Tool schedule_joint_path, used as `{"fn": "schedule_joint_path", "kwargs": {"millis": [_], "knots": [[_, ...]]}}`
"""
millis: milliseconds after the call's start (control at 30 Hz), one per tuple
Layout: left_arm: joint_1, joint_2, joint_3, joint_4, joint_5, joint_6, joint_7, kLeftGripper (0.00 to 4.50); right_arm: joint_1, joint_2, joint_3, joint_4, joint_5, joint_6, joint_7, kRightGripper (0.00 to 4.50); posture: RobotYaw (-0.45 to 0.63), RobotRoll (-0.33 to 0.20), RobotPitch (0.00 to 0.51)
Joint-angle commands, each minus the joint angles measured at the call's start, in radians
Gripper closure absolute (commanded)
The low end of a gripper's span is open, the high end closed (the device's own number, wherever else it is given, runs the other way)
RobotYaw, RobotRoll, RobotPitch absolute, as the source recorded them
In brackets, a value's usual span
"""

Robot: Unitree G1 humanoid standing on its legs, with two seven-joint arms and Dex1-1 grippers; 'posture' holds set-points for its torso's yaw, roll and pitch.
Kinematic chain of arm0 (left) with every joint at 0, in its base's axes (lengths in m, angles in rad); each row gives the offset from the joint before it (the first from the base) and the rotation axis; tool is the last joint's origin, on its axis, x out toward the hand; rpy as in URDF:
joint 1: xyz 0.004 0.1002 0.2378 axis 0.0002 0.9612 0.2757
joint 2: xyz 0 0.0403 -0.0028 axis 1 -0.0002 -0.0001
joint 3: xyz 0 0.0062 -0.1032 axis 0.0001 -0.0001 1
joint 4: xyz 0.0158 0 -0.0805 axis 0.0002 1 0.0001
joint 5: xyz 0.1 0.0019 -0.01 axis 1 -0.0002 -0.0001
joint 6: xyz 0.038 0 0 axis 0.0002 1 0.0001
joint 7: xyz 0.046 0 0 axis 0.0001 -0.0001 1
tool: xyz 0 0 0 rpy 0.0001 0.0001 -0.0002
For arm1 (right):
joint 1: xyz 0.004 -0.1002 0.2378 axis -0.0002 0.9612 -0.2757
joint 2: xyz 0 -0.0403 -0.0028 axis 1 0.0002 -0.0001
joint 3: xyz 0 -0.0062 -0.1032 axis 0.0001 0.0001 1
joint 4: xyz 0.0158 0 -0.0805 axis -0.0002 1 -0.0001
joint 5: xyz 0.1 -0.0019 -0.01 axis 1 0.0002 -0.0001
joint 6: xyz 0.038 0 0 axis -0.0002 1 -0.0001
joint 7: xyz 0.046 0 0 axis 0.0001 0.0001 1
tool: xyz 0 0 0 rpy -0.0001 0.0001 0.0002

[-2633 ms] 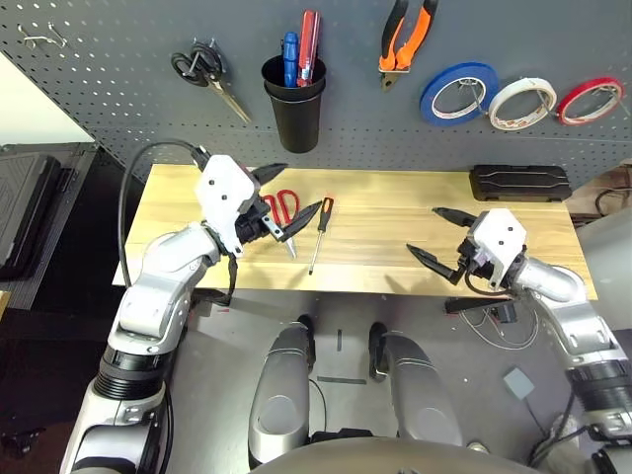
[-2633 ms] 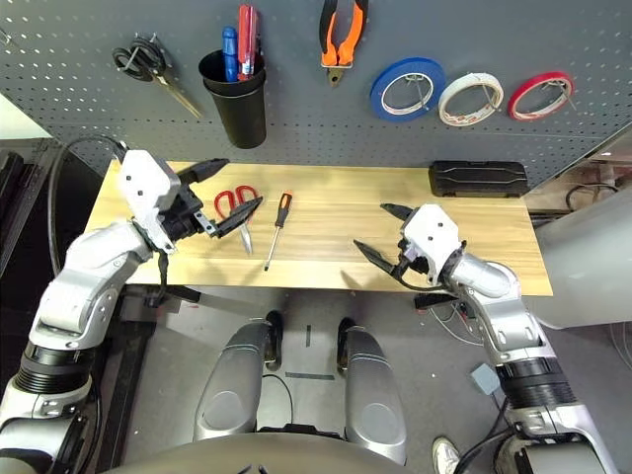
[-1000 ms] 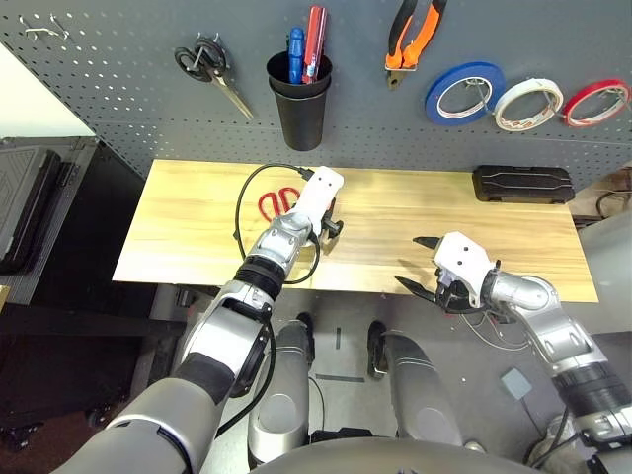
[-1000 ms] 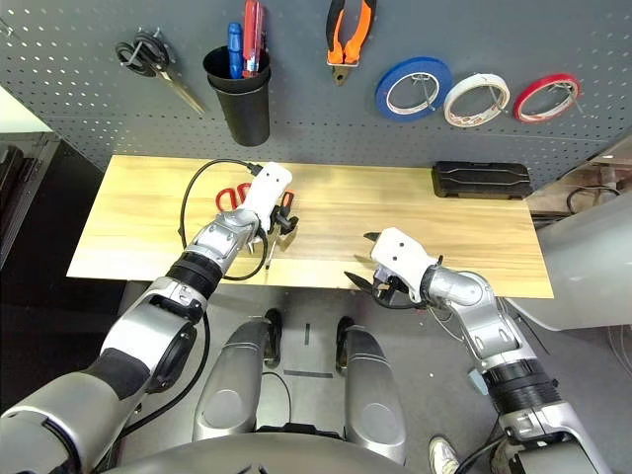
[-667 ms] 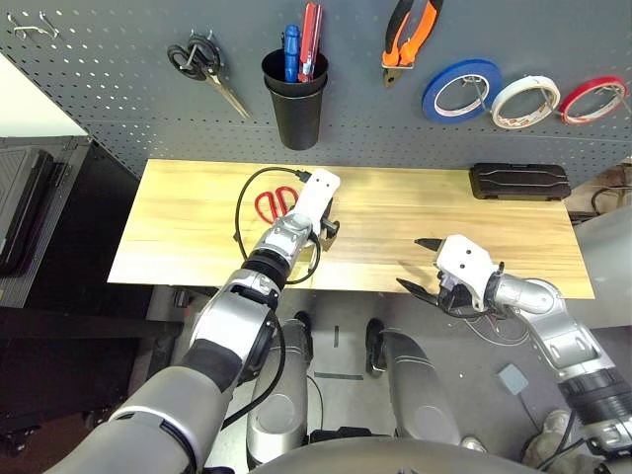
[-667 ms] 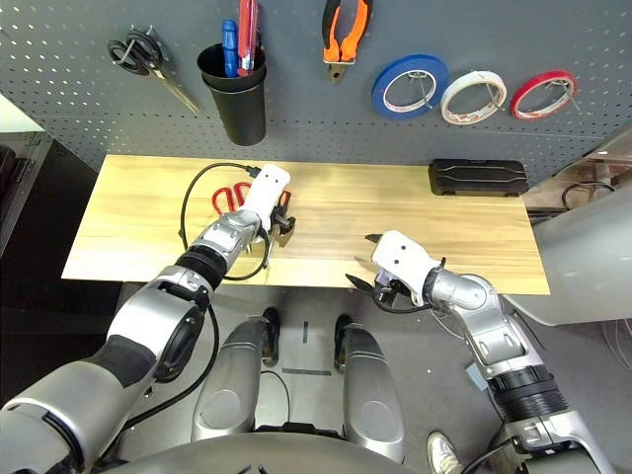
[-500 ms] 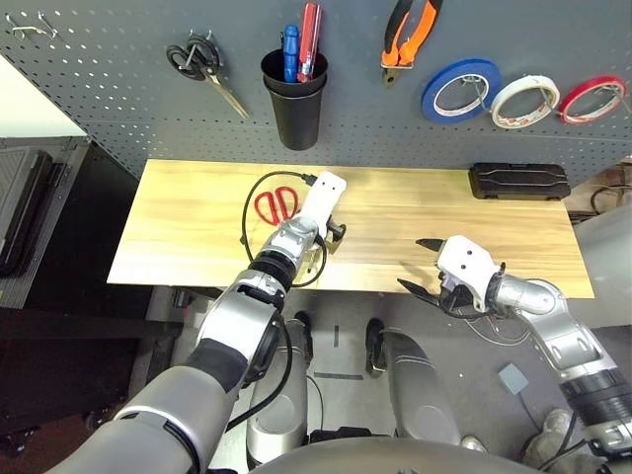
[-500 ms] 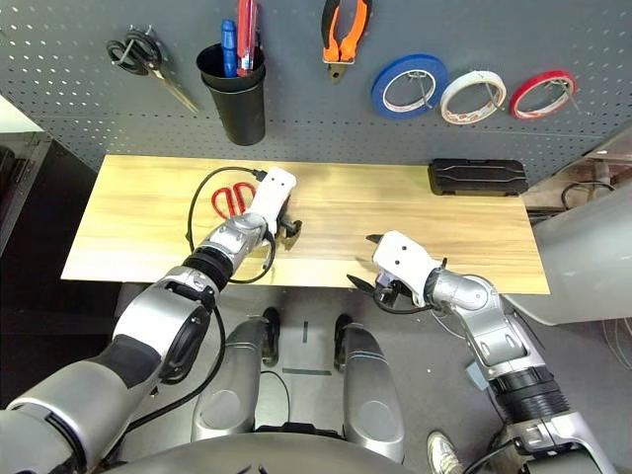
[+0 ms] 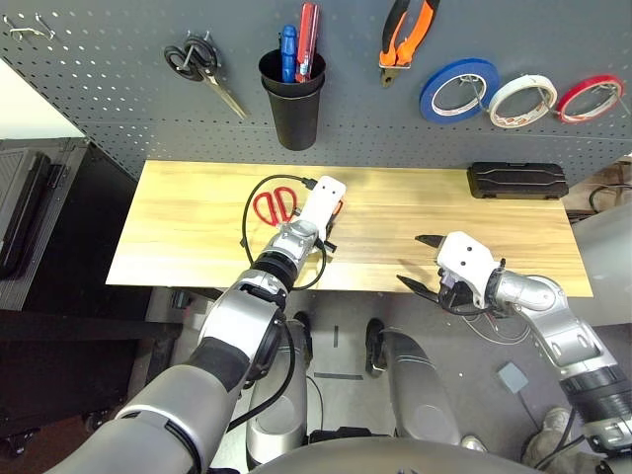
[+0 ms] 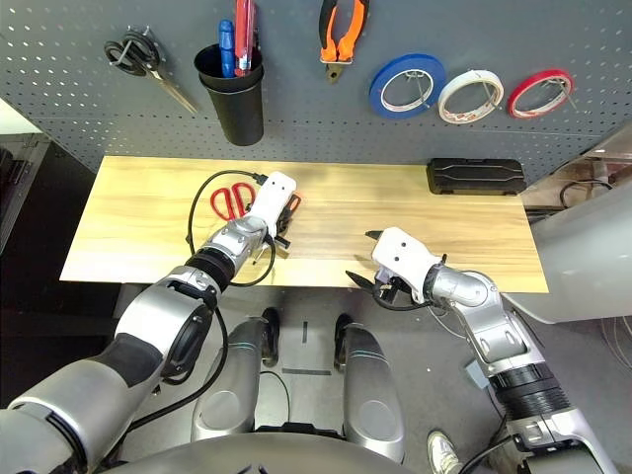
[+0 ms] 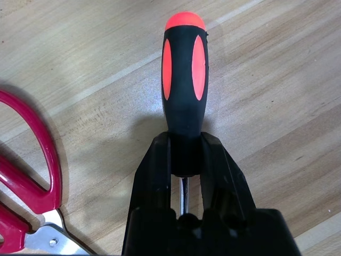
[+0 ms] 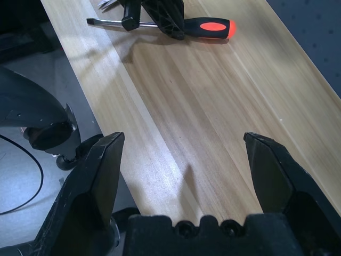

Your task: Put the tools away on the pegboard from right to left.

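Observation:
On the dark grey pegboard (image 9: 118,99) hang the orange-and-black pliers (image 9: 407,38) and the whitish tape roll (image 9: 522,100). The black-and-orange screwdriver (image 11: 184,80) lies flat on the wooden table (image 9: 178,227). My left gripper (image 11: 185,144) is shut around the lower end of its handle, also visible as the left gripper (image 9: 322,229) from above. The red-handled scissors (image 9: 274,205) lie just left of it on the table. My right gripper (image 9: 415,262) hangs open over the table's front edge at the right, holding nothing.
The pegboard also carries black-handled scissors (image 9: 202,71), a black cup (image 9: 293,99) with blue and red tools, a blue tape roll (image 9: 458,91) and a red tape roll (image 9: 590,99). A black case (image 9: 517,181) lies at the table's back right.
My left gripper has swung in from the left onto the screwdriver and shut on its handle. The right gripper has sunk toward the front edge, still open.

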Motion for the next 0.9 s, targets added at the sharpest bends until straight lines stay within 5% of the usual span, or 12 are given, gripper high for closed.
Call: {"fn": "schedule_joint_path", "kwargs": {"millis": [33, 433, 900], "knots": [[0.043, -0.030, 0.019, -0.119, -0.026, 0.088, -0.013, 3.89, -0.001, -0.006, 0.005, 0.021, -0.001, -0.010, 0.008, 0.00, 0.11, 0.000, 0.305], [0.432, -0.019, 0.079, -1.087, -0.079, 0.625, 0.050, 3.89, -0.081, 0.022, 0.010, 0.131, 0.001, -0.066, 0.003, 0.00, 0.16, 0.000, 0.302], [0.624, 0.038, 0.206, -1.491, -0.094, 0.805, 0.108, 3.89, -0.184, 0.035, 0.019, 0.281, -0.003, -0.150, 0.029, 0.00, 0.26, 0.000, 0.284]]}}
